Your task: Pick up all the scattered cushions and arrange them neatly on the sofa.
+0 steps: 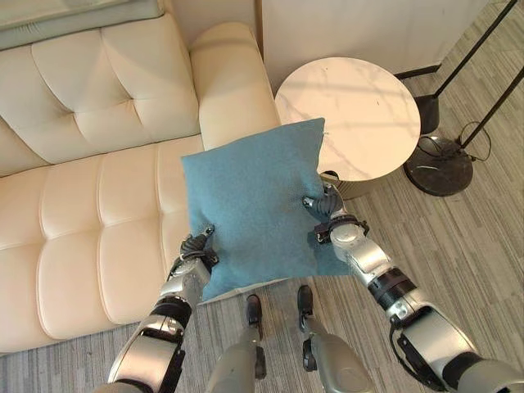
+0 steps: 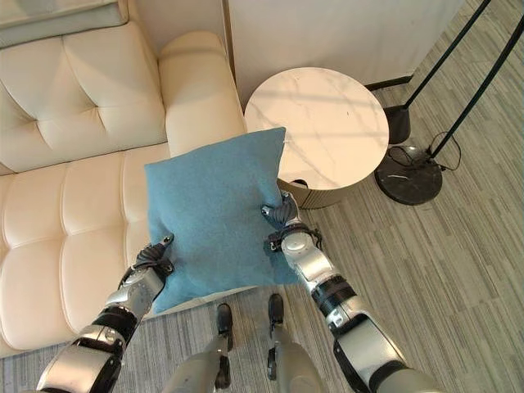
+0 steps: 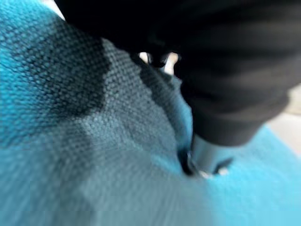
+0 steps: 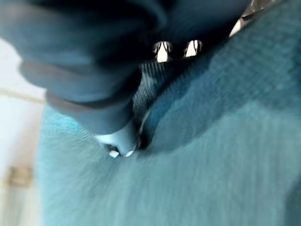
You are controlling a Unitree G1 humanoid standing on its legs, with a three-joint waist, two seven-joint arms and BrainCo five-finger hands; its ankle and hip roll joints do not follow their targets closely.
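Observation:
A square blue cushion point(image 1: 255, 205) hangs in the air between my two hands, over the right end of the cream sofa's seat point(image 1: 90, 221) and its front edge. My left hand point(image 1: 196, 250) pinches the cushion's lower left edge, thumb pressed into the cloth point(image 3: 207, 160). My right hand point(image 1: 326, 206) grips the right edge, its thumb point(image 4: 120, 141) dug into the blue fabric. The cushion point(image 2: 214, 214) tilts slightly, its top right corner over the round table.
A round white marble side table point(image 1: 360, 115) stands right of the sofa arm point(image 1: 229, 74). Two black floor-lamp bases and poles point(image 1: 442, 164) stand at the far right on the grey striped carpet. A pale green strip runs along the sofa's back.

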